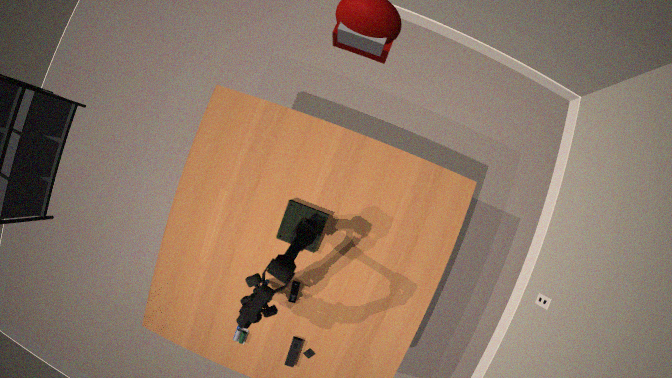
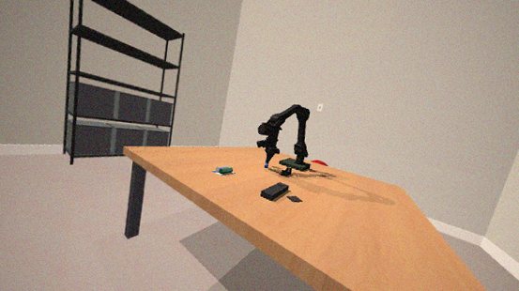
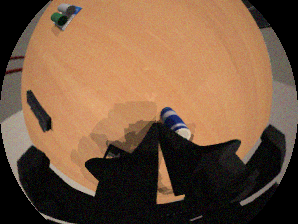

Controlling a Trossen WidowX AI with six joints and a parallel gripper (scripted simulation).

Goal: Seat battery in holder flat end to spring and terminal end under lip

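Note:
A blue and white battery (image 3: 175, 122) lies on its side on the table, just right of my fingertips in the wrist view; in the exterior view its blue shows (image 2: 266, 165) below the fingers. My gripper (image 3: 156, 125) (image 2: 267, 160) is shut and empty, pointing down beside the battery. Whether it touches the battery I cannot tell. A small black open-frame part (image 1: 294, 291) (image 2: 286, 172), apparently the holder, sits near the arm's base; in the wrist view it is partly hidden behind the left finger. Its spring and lip are too small to tell. The top view does not show the battery behind the arm.
A dark oblong block (image 1: 294, 351) (image 2: 275, 191) (image 3: 39, 111) lies near the table edge, with a small dark square (image 1: 309, 353) (image 2: 294, 199) beside it. A green cylinder (image 2: 225, 170) (image 3: 59, 19) and a whitish one (image 3: 66, 9) lie on a blue and white piece.

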